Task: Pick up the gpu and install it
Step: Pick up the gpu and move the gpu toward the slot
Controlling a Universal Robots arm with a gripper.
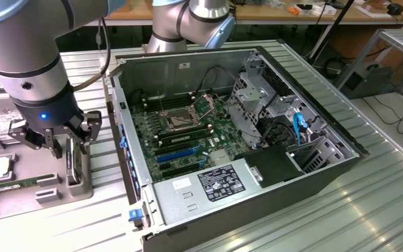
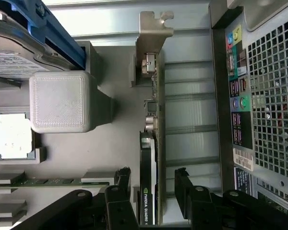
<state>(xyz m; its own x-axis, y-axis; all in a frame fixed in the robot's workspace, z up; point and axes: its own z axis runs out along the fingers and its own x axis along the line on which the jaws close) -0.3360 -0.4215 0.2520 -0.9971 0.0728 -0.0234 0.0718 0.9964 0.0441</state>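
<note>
Tool and gpu: we are seeing the tool (image 1: pixel 70 149) hanging directly over the gpu (image 1: pixel 70 170). In the wrist view its two fingers (image 2: pixel 117 196) are standing one on each side of the card's thin edge.
Tool state: the jaws are standing wide apart, with a gap showing between each finger and the card, so the tool is holding nothing.
Place of gpu: it is standing on its edge in a slot of the grey tray (image 1: pixel 19 205) on the bench (image 1: pixel 341 210), just beside the open computer case (image 1: pixel 257 131).
Writing: we are reading "NVIDIA QUADRO" on the card's dark edge. The small label (image 2: pixel 243 160) on the case's rear panel (image 2: pixel 273 96) we cannot read.
Axis: the long axis is running alongside that rear panel, and the silver bracket (image 2: pixel 153 28) is pointing away from the fingers.
</note>
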